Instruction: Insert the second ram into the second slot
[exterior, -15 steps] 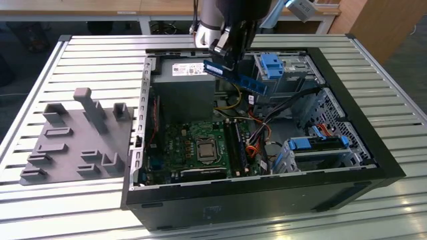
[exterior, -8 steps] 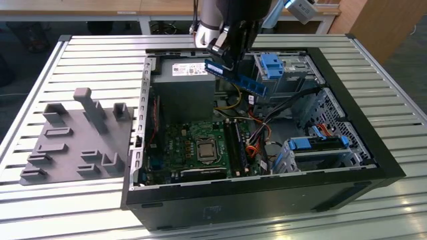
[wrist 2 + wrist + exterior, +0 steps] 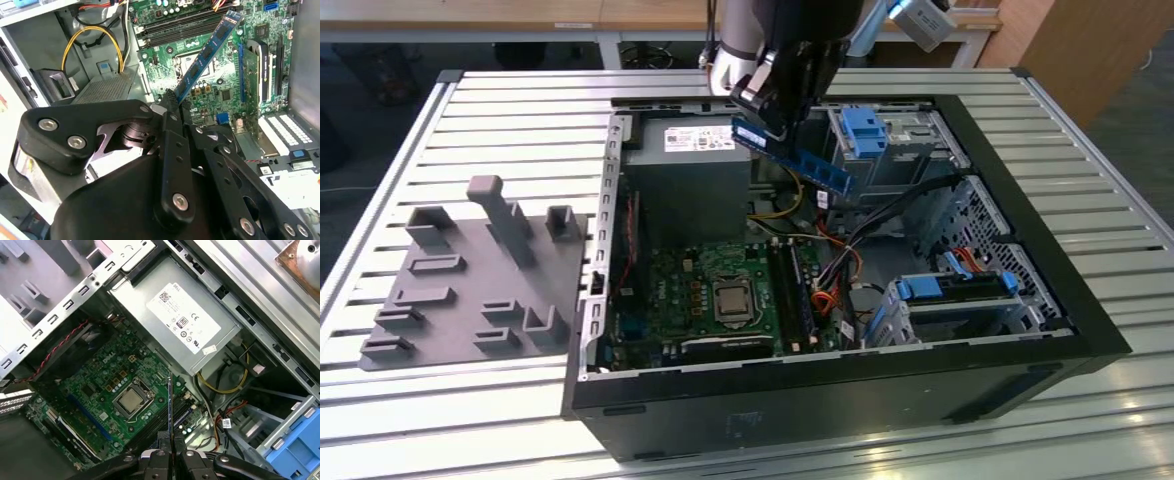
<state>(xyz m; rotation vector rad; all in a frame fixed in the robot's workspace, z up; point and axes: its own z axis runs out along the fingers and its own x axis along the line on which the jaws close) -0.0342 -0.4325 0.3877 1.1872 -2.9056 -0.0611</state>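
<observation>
While poised over the open black computer case [image 3: 1067, 300], pinched the long, thin blue-green memory stick [image 3: 797, 157] in the black metal claw [image 3: 765, 122], tilted, well clear of the dark slots [image 3: 790, 285] on the green motherboard [image 3: 694, 285]; not yet seated.

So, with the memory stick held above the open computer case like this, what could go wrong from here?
1. The gripper clamps the second ram near its middle, and the stick hangs tilted; it might pivot or slip when pressed.
2. The memory slots lie close together, so a small offset could put it in the wrong slot.
3. Orange cables run beside the slots and could snag.
</observation>
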